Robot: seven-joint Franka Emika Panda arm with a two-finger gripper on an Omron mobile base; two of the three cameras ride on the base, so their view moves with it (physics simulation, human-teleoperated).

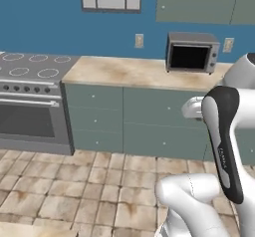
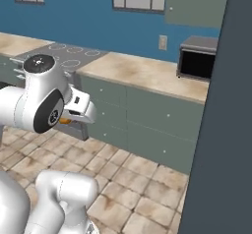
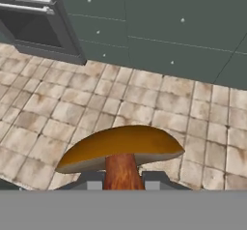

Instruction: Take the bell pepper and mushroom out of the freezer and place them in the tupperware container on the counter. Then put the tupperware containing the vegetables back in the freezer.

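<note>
The gripper (image 3: 123, 184) is clamped on the mushroom (image 3: 120, 149) by its stem, cap upward, which leaves the broad orange-brown cap free of the fingers (a sensible hold for a top-heavy item). The mushroom hangs in the air over the tiled floor (image 3: 159, 113), in front of the grey-green drawers (image 3: 159, 35). The counter (image 1: 134, 71) lies ahead, beside the stove (image 1: 30, 96), with a microwave (image 1: 191, 53) on it. Judgement: transit phase, carrying the mushroom toward the counter for deposit.
</note>
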